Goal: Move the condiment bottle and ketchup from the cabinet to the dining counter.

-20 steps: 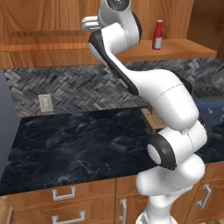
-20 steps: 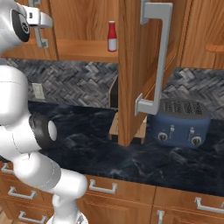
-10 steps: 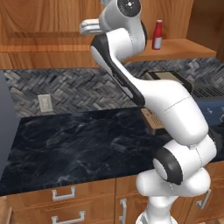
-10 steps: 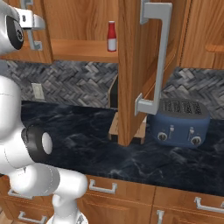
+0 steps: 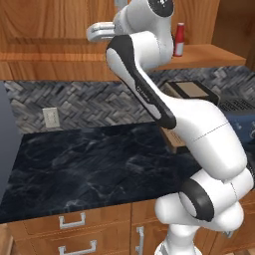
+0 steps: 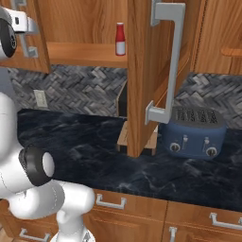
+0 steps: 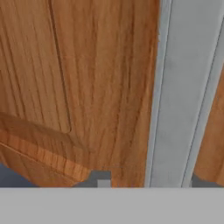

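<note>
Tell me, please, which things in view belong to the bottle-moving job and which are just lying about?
Belongs to the job:
- ketchup on the cabinet shelf
- cabinet door, swung open
- door handle between the jaws

Just lying about:
- blue toaster
- wall outlet
- black countertop

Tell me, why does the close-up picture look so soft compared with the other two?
Hand view: the camera sits right against the cabinet door, so wood grain and the silver handle smear, edges fuzzy. Left and right base views: sharper, evenly lit, faint sheen on the counter, soft shadow under the toaster.
</note>
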### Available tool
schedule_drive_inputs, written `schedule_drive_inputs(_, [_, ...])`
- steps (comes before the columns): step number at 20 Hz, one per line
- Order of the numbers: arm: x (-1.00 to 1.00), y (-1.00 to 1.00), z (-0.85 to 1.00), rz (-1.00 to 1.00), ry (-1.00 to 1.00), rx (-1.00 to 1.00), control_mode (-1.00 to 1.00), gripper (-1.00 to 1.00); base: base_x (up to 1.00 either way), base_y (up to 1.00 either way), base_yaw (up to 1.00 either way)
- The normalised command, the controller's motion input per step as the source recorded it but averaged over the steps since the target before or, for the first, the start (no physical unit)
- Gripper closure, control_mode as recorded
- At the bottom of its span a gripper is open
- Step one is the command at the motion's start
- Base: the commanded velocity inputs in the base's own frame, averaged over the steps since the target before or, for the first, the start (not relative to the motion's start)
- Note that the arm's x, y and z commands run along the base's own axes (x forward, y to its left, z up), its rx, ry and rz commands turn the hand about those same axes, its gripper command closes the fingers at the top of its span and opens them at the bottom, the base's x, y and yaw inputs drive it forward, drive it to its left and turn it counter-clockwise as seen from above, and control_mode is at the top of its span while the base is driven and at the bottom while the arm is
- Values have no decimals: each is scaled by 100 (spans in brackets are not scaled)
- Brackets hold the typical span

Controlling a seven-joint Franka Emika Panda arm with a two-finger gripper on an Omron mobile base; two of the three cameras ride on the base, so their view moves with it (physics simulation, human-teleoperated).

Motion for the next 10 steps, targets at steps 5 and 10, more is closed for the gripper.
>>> schedule_drive_inputs(5, [-66,52,12,14,4,3,-100,100,0,0,0])
schedule_drive_inputs(10, [-73,51,6,15,0,3,-100,100,0,0,0])
